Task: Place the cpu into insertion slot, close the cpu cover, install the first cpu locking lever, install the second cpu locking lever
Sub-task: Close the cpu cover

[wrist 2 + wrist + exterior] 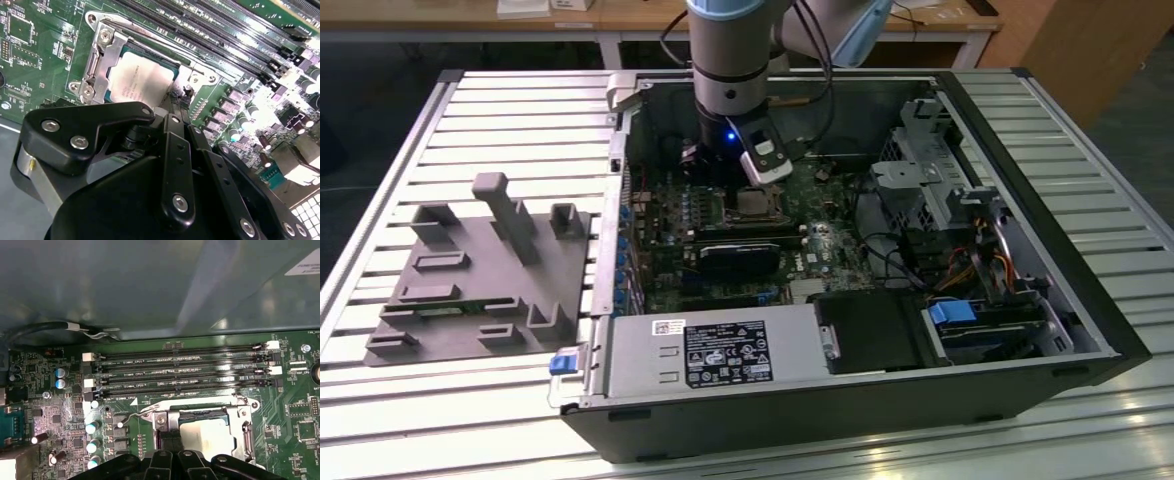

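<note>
The cpu (140, 82) lies flat in the insertion slot (167, 437) on the green motherboard, its pale metal face showing through the window of the cpu cover (96, 67). The silvery cover lies down over it. A thin wire locking lever (131, 416) sticks out from one corner of the socket with a hooked end. My gripper (179, 100) is shut, its black fingertips just above the socket's edge beside the cpu, with nothing held. In the exterior view the gripper (716, 180) hangs inside the open computer case, right behind the socket (754, 204).
Several long black memory slots (180, 372) run beside the socket. The case holds a grey power-supply box (707, 350), a drive cage (921, 165) and cables at the exterior view's right. A grey fixture block (480, 270) stands on the slatted table at the left.
</note>
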You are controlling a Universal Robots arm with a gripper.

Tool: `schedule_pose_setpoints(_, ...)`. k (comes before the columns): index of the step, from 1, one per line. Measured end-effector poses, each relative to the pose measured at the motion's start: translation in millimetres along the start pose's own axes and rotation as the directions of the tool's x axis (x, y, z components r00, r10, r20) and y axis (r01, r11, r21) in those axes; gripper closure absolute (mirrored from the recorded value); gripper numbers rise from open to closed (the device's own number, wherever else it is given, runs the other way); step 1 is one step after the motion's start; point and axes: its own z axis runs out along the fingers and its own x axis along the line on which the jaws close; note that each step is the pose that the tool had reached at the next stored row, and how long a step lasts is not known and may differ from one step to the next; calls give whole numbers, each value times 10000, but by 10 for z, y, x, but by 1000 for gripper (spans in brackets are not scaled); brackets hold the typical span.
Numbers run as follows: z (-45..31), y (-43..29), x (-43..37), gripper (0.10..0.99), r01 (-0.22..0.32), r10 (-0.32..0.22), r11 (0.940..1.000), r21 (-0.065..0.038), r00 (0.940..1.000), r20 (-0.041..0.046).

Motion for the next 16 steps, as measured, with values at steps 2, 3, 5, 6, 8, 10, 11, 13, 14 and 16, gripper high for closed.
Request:
schedule_pose_setpoints(2, 2, 1, -2, 984, 6, -6, 10000, -2, 10000, 0)
schedule_pose_setpoints(3, 4, 1, -6, 984, 7, -7, 10000, -2, 10000, 0)
schedule_pose_setpoints(5, 5, 2, -17, 984, 6, -6, 10000, -5, 10000, 2)
schedule_pose_setpoints(6, 5, 2, -23, 984, 5, -5, 10000, -3, 10000, 1)
schedule_pose_setpoints(8, 6, 3, -34, 984, 5, -5, 10000, -3, 10000, 0)
schedule_pose_setpoints(10, 6, 4, -46, 984, 5, -5, 10000, -2, 10000, 1)
schedule_pose_setpoints(11, 6, 5, -52, 984, 5, -5, 10000, -2, 10000, 0)
schedule_pose_setpoints(13, 7, 5, -58, 984, 5, -5, 10000, -3, 10000, 1)
schedule_pose_setpoints(14, 7, 5, -59, 984, 4, -4, 10000, -3, 10000, 1)
schedule_pose_setpoints(16, -2, 7, -60, 984, 5, -5, 10000, -2, 10000, 2)
